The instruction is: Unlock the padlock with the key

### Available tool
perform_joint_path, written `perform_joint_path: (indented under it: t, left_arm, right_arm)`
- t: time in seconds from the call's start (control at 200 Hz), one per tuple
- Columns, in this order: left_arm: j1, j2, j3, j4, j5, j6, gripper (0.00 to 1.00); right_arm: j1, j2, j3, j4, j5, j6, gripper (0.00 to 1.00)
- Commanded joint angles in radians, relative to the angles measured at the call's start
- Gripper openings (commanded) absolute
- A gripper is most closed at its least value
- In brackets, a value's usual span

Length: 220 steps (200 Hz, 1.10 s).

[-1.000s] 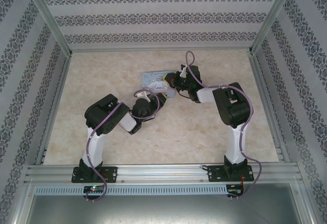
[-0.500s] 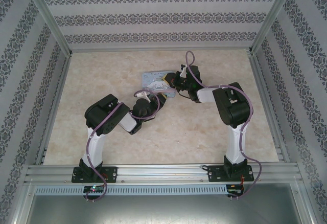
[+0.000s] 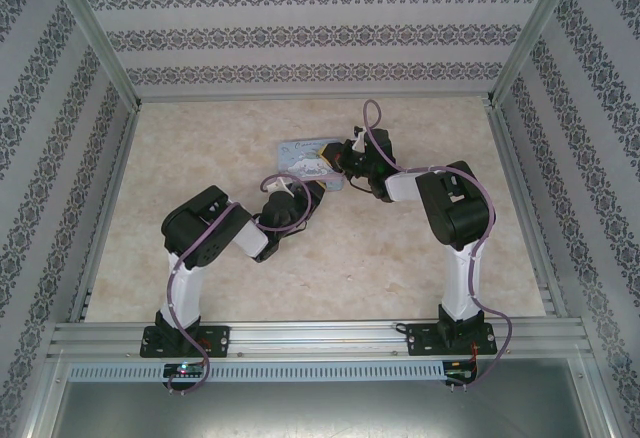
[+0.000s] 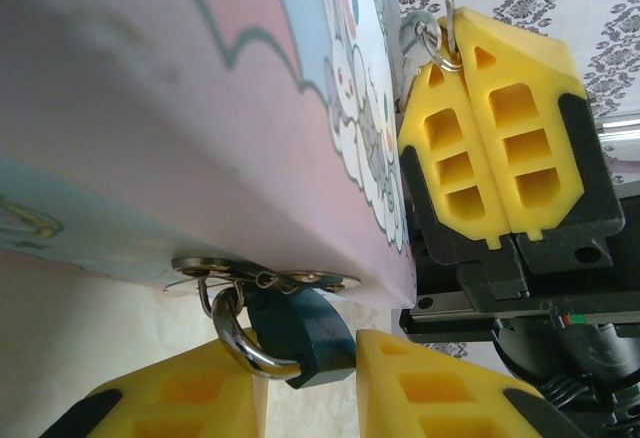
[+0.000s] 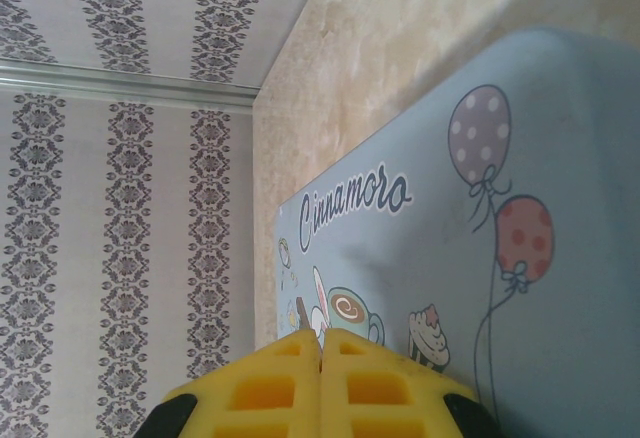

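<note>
Padlock (image 4: pixel 297 323) hanging off the metal clasp (image 4: pixel 255 278) on the edge of the cartoon tin (image 4: pixel 200 108), dark blue body with a shiny loop, and the left claw (image 4: pixel 310 353) has it squeezed between its yellow fingers. Right claw (image 4: pixel 462 48) sits just beside the tin's corner, pressed tight together, with the key (image 4: pixel 449 8) and its little ring poking out at the tips. Key and padlock are apart.
</note>
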Motion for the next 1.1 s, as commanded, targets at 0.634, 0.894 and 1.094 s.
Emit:
perform_joint_path:
  t: [0.634, 0.894, 1.094]
  left_arm:
    - [-0.036, -0.021, -0.005, -0.344, -0.124, -0.265, 0.41]
    - [-0.036, -0.024, 0.019, -0.308, -0.113, -0.123, 0.47]
    - [-0.035, -0.027, 0.033, -0.318, -0.103, -0.04, 0.47]
  right_arm:
    - [0.009, 0.049, -0.043, -0.056, -0.006, 0.01, 0.0]
    - [0.009, 0.049, -0.048, -0.055, -0.007, 0.01, 0.0]
    - [0.009, 0.052, -0.049, -0.053, -0.008, 0.01, 0.0]
